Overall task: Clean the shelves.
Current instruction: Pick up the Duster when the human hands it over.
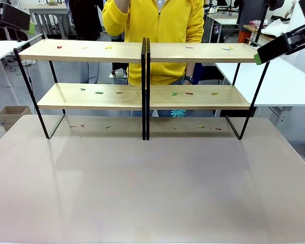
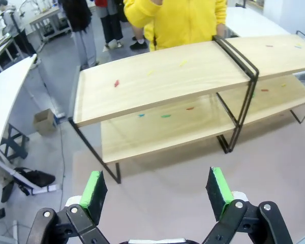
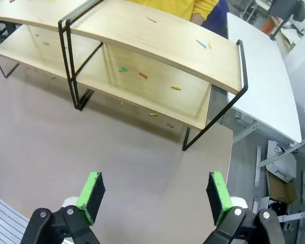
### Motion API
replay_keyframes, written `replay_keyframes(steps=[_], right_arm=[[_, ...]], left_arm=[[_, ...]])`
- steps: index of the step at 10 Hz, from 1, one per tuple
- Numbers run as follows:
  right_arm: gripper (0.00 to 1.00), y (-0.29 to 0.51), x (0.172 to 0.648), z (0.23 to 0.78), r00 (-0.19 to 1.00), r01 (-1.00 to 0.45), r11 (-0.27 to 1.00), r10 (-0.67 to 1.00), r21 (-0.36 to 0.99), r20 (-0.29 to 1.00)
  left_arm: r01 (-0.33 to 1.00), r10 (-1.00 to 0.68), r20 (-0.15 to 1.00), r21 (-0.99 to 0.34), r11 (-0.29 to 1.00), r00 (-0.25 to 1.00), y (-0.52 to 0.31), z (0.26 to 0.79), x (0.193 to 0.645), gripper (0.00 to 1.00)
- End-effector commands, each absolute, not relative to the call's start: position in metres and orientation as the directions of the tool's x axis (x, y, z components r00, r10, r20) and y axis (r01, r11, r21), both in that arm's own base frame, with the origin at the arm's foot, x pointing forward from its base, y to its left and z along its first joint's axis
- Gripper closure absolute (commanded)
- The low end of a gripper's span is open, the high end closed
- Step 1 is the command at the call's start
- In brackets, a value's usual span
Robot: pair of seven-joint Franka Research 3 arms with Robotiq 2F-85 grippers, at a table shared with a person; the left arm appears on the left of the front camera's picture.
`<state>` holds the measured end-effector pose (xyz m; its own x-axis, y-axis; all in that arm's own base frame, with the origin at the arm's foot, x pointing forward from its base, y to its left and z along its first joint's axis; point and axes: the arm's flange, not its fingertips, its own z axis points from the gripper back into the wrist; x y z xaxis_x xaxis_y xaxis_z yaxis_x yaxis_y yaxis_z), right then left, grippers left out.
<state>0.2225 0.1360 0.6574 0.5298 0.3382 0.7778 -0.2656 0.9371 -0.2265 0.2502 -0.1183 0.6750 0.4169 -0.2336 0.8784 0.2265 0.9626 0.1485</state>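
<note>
Hovering before the shelves (image 1: 91, 51), left claw (image 2: 156, 189) spread wide, empty, right claw (image 3: 153, 192) spread wide, empty

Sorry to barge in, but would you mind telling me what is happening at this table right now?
Nothing is being handled yet. The shelves stand at the far side of the table, with small coloured scraps scattered over both tiers and on the table beneath. The left gripper and the right gripper hover open and empty, one raised near each end of the shelves. A person in a yellow top stands behind the shelves.
</note>
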Motion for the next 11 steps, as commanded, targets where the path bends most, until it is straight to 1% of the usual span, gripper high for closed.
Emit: replay_keyframes(steps=[1,5,11], right_arm=[[0.00,0.133,0.224,0.659,0.540,-0.250,0.944,0.320,-0.215,0.779],[0.00,0.130,0.226,0.658,0.541,-0.253,0.946,0.312,-0.203,0.781],[0.00,0.126,0.227,0.657,0.545,-0.263,0.945,0.312,-0.195,0.778]], left_arm=[[0.292,-0.227,0.890,0.112,0.950,0.395,-0.129,0.678,0.254,0.00],[0.375,-0.297,0.866,0.140,0.916,0.403,-0.150,0.674,0.257,0.00],[0.381,-0.312,0.863,0.155,0.911,0.396,-0.152,0.673,0.255,0.00]])
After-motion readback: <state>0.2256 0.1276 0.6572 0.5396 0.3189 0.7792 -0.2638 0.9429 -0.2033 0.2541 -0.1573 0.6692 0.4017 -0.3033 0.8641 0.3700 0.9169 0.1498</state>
